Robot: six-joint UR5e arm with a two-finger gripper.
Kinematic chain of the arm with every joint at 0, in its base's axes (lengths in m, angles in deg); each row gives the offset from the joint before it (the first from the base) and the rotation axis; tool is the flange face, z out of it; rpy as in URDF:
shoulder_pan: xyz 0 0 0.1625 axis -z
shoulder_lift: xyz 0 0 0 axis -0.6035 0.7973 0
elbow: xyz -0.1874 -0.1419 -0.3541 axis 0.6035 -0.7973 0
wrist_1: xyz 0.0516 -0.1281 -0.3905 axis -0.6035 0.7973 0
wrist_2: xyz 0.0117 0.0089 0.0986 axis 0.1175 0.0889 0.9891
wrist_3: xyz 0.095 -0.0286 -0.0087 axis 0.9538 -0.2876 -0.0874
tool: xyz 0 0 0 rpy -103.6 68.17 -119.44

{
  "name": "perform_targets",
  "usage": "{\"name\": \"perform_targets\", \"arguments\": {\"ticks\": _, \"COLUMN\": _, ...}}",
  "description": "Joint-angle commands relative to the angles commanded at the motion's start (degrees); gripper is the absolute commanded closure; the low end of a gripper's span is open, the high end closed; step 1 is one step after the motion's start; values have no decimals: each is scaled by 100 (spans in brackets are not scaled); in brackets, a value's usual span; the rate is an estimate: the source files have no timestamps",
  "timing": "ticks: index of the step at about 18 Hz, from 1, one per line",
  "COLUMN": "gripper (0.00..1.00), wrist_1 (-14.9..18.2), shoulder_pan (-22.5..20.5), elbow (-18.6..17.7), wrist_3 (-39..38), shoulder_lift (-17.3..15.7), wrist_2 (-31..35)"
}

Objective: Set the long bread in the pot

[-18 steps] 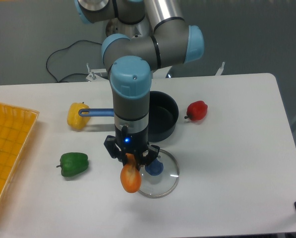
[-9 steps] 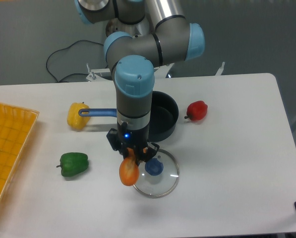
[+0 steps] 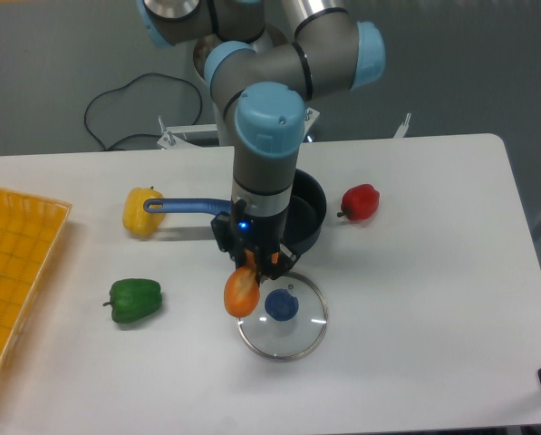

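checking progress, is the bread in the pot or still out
Out. The bread hangs from the shut tool, in front of the pot and beside the lid, not inside the pot.

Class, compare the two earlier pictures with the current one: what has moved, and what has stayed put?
The gripper, shut on the long bread, has carried it up and to the right in the picture, toward the pot. The bread hangs over the left edge of the glass lid. The pot, lid, yellow pepper, green pepper and red pepper stayed where they were.
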Motion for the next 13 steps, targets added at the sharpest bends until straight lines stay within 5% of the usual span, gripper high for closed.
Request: {"name": "perform_targets", "arguments": {"ticks": 13, "gripper": 59, "wrist_1": 0, "shoulder_pan": -70, "elbow": -633, "wrist_3": 247, "shoulder_lift": -290, "wrist_2": 27}}
